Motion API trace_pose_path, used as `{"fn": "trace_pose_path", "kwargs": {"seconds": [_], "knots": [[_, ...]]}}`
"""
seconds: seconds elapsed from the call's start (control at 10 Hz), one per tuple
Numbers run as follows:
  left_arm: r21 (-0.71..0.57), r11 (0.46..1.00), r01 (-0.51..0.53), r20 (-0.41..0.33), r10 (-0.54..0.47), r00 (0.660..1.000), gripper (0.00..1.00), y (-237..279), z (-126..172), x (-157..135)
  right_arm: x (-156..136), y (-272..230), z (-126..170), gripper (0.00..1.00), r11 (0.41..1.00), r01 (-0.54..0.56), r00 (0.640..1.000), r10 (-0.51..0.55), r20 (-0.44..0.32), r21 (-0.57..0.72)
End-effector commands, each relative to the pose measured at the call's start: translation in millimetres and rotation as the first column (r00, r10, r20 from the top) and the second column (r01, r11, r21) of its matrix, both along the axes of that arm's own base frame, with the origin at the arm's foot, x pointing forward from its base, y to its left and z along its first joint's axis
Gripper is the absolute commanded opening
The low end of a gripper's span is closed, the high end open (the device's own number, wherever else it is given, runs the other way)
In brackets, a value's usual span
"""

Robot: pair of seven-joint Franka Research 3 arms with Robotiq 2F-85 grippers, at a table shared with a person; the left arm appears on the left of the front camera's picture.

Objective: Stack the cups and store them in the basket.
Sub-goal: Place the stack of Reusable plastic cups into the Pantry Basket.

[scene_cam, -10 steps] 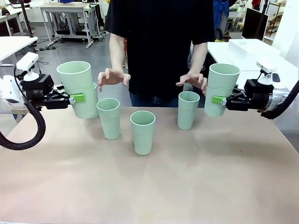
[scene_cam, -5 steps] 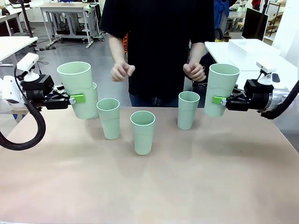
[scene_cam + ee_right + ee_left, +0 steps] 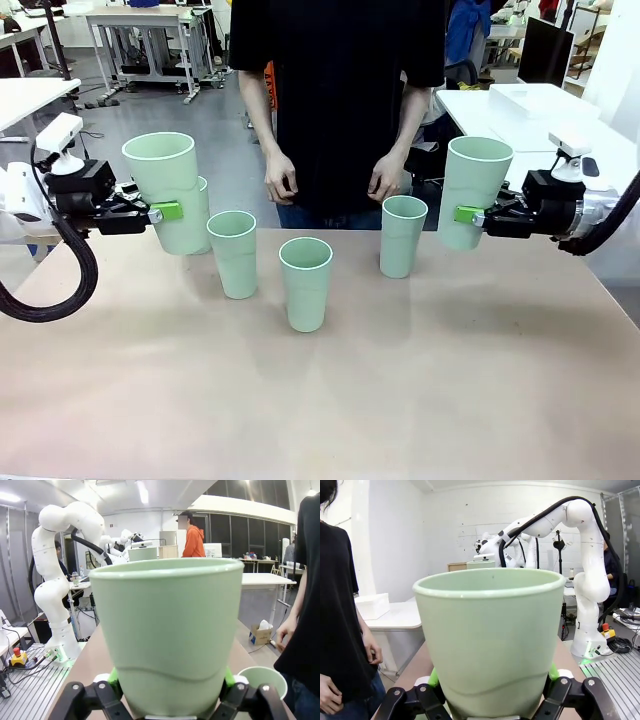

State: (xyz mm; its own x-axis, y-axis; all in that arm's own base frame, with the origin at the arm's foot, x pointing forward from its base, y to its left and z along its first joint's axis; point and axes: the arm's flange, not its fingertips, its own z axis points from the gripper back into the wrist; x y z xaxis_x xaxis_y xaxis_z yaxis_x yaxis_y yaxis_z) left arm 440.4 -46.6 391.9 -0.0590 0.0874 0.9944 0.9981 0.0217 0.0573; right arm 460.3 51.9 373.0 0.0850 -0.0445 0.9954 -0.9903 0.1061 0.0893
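Note:
Six pale mint-green cups show. My left gripper (image 3: 160,208) is shut on one cup (image 3: 160,170), held upright above the table's left edge; the same cup (image 3: 490,640) stands big between my left gripper's (image 3: 490,702) green pads. Just behind it stands another cup (image 3: 200,228). Three cups stand apart on the table: left (image 3: 233,255), middle (image 3: 305,285), right (image 3: 402,237). My right gripper (image 3: 470,212) is shut on a cup (image 3: 475,185) at the right; this cup (image 3: 167,635) sits between my right gripper's (image 3: 167,702) pads. The basket is out of view.
A person in a black shirt stands at the far edge, hands (image 3: 280,186) (image 3: 385,186) hanging low in front of the body. A white side table (image 3: 480,108) with a white box (image 3: 525,98) stands at the back right. The table's near half (image 3: 320,400) is bare.
The person's hands have drawn back from above the cups and dropped down in front of the body. Both arms and their cups have stayed still.

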Motion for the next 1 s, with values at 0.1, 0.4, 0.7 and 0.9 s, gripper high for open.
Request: {"fn": "trace_pose_path", "kwargs": {"seconds": [0.1, 0.4, 0.7, 0.9], "knots": [[0.0, 1.0, 0.0, -0.002, 0.0, 1.0, 0.85, -0.1, 3.8, -1.0, -0.3, 1.2, 2.3, 0.84, 1.0, -0.002, 1.0, 0.002, 0.004, -0.002], [0.0, 1.0, 0.0, -0.002, 0.0, 1.0, 0.85, -0.1, 3.8, -1.0, -0.3, 1.2, 2.3, 0.84, 1.0, -0.002, 1.0, 0.002, 0.004, -0.002], [0.0, 1.0, 0.0, -0.002, 0.0, 1.0, 0.85, -0.1, 3.8, -1.0, -0.3, 1.2, 2.3, 0.84, 1.0, -0.002, 1.0, 0.002, 0.004, -0.002], [0.0, 1.0, 0.0, -0.002, 0.0, 1.0, 0.85, -0.1, 3.8, -1.0, -0.3, 1.2, 2.3, 0.84, 1.0, -0.002, 1.0, 0.002, 0.004, -0.002]]}}
